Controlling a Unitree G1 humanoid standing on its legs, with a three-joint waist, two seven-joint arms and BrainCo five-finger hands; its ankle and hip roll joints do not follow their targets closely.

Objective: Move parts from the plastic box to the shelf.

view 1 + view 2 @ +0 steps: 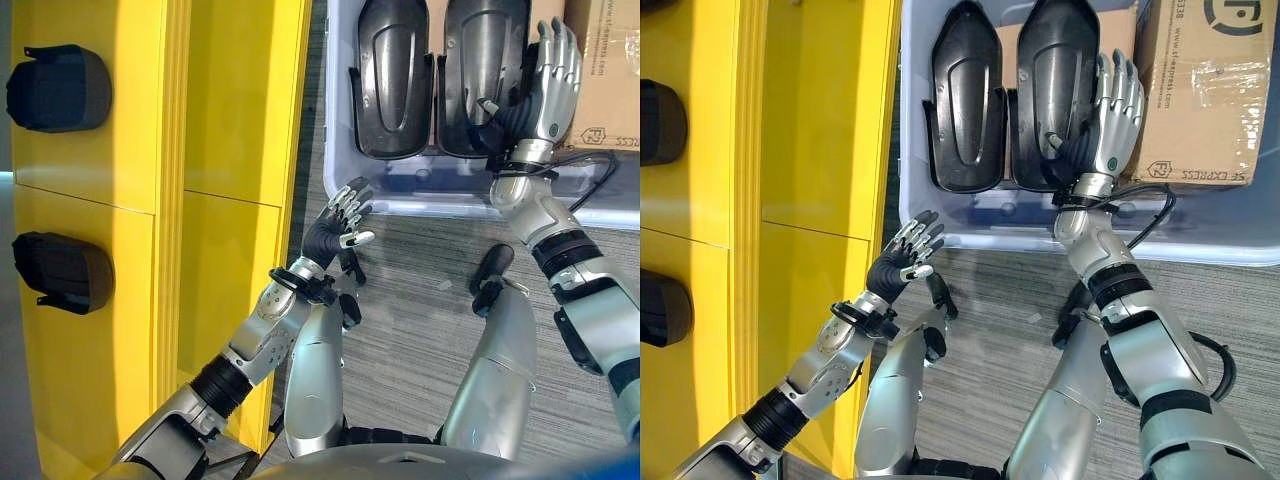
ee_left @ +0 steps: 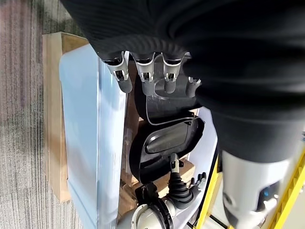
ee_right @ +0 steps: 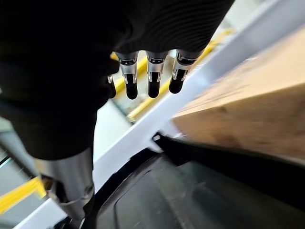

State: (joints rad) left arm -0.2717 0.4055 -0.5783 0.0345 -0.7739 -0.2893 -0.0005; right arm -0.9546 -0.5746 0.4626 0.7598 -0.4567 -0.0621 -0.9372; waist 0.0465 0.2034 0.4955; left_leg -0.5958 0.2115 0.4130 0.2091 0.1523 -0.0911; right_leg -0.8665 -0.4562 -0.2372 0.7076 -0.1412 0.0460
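Observation:
Two black moulded parts lie side by side in the pale plastic box (image 1: 450, 205), one on the left (image 1: 392, 80) and one on the right (image 1: 483, 70). My right hand (image 1: 552, 85) is open, its fingers straight along the right part's outer edge and its thumb resting across the part. In the right wrist view its fingers (image 3: 153, 78) stretch out above that part (image 3: 190, 195). My left hand (image 1: 338, 225) hangs open just in front of the box's near rim and holds nothing. Two more black parts (image 1: 55, 88) (image 1: 60, 272) sit on the yellow shelf (image 1: 220, 120).
A cardboard carton (image 1: 605, 70) stands in the box, right of the parts and close to my right hand. The yellow shelf's edge runs close beside my left arm. Grey carpet lies between the shelf and the box.

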